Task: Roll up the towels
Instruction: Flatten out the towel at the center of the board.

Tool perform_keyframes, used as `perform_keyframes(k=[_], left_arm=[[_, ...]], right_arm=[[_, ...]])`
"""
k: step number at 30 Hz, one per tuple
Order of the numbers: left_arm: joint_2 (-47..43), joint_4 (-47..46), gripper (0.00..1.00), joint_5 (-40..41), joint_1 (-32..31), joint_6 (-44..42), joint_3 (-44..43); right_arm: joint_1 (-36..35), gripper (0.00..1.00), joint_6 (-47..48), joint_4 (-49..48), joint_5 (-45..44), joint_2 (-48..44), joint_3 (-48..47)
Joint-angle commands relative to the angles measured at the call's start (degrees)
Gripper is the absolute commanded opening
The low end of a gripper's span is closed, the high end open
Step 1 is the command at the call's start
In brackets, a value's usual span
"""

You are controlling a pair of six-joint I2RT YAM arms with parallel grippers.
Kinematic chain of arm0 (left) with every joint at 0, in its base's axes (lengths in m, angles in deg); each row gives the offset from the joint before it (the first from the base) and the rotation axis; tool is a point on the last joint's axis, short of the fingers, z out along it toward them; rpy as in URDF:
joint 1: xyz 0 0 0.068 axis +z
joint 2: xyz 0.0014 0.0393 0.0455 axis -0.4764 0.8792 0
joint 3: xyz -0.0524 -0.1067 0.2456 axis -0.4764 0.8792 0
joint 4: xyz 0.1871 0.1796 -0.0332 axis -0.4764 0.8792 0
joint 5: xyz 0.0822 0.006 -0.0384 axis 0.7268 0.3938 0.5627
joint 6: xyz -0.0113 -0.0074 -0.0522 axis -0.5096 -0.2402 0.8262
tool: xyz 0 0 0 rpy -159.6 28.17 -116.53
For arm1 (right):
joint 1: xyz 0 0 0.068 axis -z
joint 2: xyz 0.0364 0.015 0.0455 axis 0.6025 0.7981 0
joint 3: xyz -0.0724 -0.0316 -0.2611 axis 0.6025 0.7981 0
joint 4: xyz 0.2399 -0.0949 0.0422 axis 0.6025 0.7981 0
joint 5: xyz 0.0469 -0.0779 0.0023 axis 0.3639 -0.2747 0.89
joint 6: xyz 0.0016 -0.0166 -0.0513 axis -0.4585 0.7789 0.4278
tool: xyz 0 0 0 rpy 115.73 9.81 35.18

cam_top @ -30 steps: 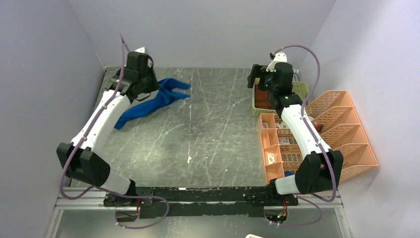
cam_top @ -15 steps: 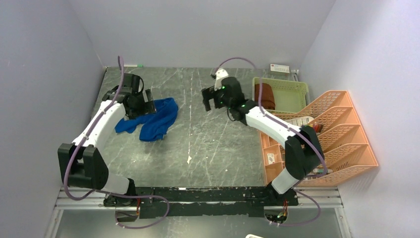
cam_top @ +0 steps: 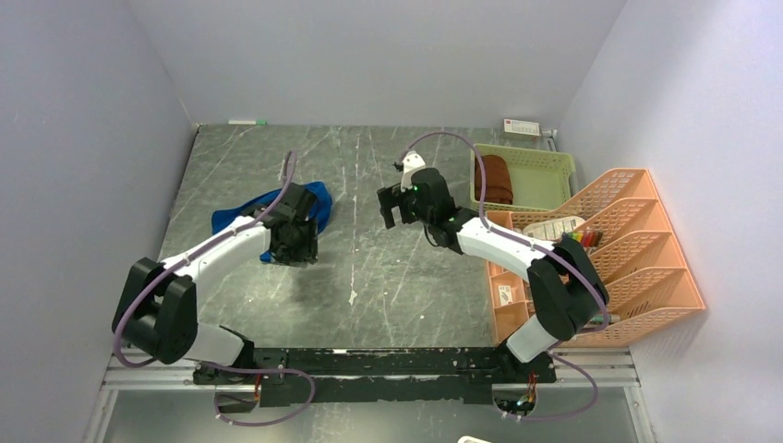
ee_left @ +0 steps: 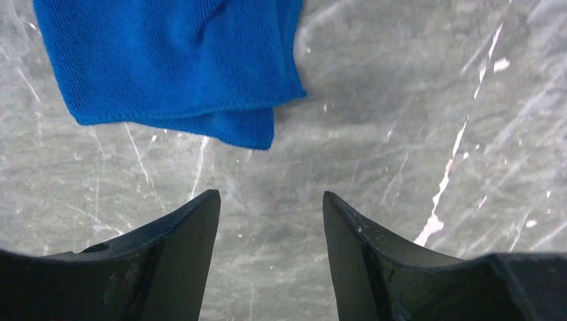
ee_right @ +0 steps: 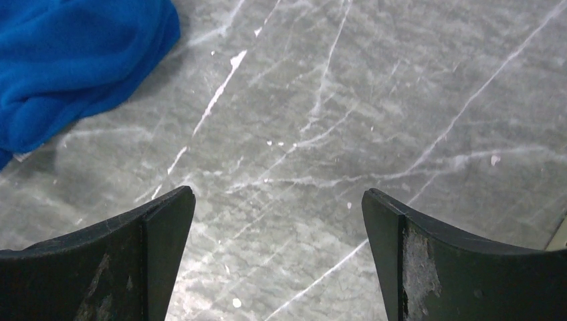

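Observation:
A royal blue towel (cam_top: 316,201) lies crumpled on the grey marble table at centre left. In the left wrist view the blue towel (ee_left: 180,60) shows a folded corner just ahead of the jaws. My left gripper (cam_top: 297,249) hovers over the towel's near edge, open and empty (ee_left: 271,200). A rust-brown towel (cam_top: 497,178) sits rolled in the green basket (cam_top: 545,161) at the back right. My right gripper (cam_top: 388,205) is open and empty over bare table to the right of the blue towel, which shows at the top left as the blue towel (ee_right: 73,60) in its wrist view.
An orange divided rack (cam_top: 637,249) and an orange tray (cam_top: 508,277) with small items stand along the right side. A marker (cam_top: 247,122) lies at the back left by the wall. A small white box (cam_top: 522,126) sits at the back right.
The left gripper let go of the blue towel and moved nearer, over the towel's near edge. The right arm swung from the basket to mid-table. The towel now lies bunched.

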Motion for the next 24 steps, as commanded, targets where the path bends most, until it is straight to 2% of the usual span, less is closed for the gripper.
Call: perform_keyframes(k=[1,6,15,24], left_arm=[[2.48,-4.62,0.68,8.67,-1.83,3.21,-2.84],[6.8,-6.01,0.68,13.7,-3.49,2.53,-6.94],[17.32,-2.0,0.65,23.39,-4.31,0.96,-13.6],[21.63,-3.11,0.61,22.93,-4.31,-0.93,-13.75]], right_arm=[[-0.19,0.97,-0.81,-2.15,-0.24,-2.65,2.82],[-0.12,0.97,-1.06,-2.09,0.34,-2.79,4.98],[0.31,0.97,-0.25,-1.82,0.49,-3.29,6.53],[1.02,0.96,-0.32,-2.88,1.55,-3.26,6.75]])
